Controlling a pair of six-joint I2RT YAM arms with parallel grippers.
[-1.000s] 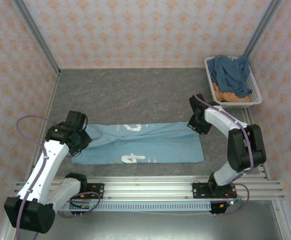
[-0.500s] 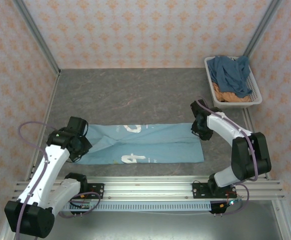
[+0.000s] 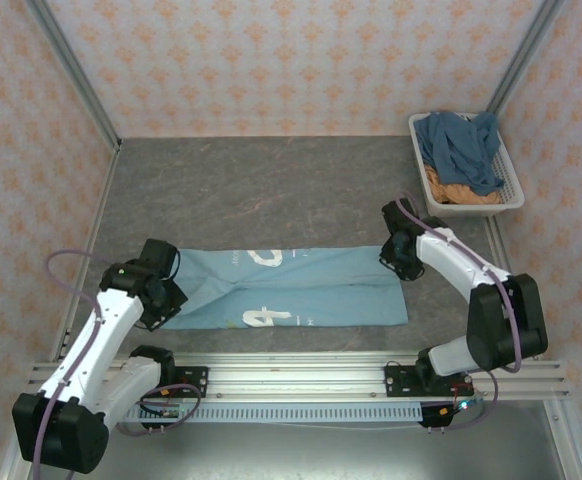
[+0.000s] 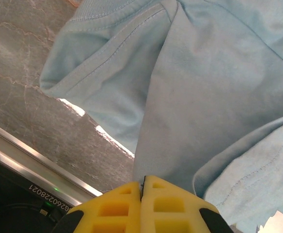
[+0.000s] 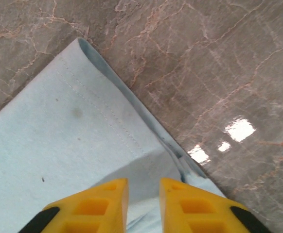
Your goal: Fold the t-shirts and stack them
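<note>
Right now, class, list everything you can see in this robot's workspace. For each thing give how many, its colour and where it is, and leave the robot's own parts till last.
table: 1, grey marbled, under everything
basket: 1, white slatted, far right corner of the table
light blue t-shirt: 1, light blue with white lettering, lying as a long folded strip between the arms
slate-blue t-shirt: 1, dark slate blue, crumpled on top in the basket
orange t-shirt: 1, orange, in the basket beneath the slate-blue one
left gripper: 1, yellow fingers, shut on the light blue t-shirt's left end
right gripper: 1, yellow fingers, open at that shirt's far right corner
</note>
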